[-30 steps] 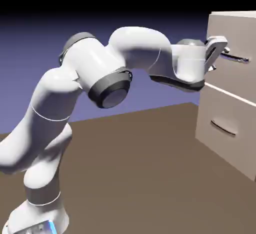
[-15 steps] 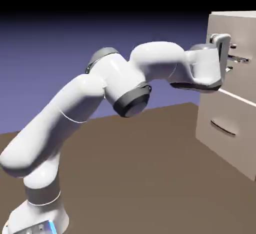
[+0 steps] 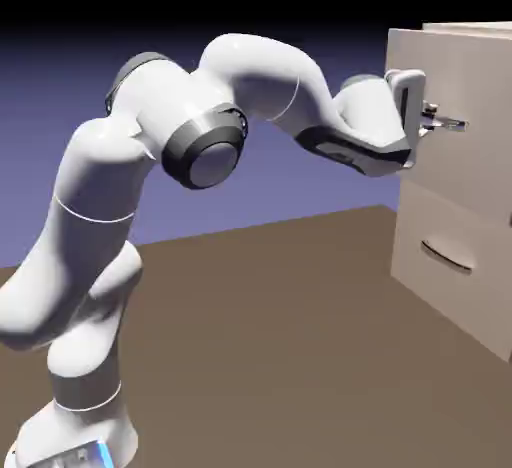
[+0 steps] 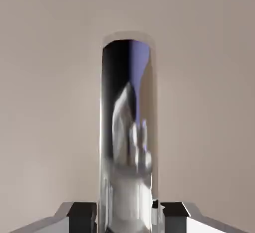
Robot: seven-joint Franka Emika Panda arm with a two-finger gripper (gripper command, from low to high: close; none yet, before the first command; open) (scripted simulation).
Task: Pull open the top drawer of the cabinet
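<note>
Evidently mid-pull: pincer (image 3: 429, 121) pinching the handle (image 3: 450, 124) of the top drawer (image 3: 450, 106), whose front stands proud of the cabinet (image 3: 430, 231) above the lower drawer; next, likely a continued straight backward draw, the arm's side open, front edges showing no obstruction.

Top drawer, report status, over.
Claw shut on handle. Drawer partly open, front proud of lower one. Nothing seen in the way.

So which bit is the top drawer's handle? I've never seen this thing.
Find the tall beige cabinet at the exterior view's right. On its upper drawer, the handle is the slim metal bar between the robot's jaws; the lower one sits untouched.
</note>
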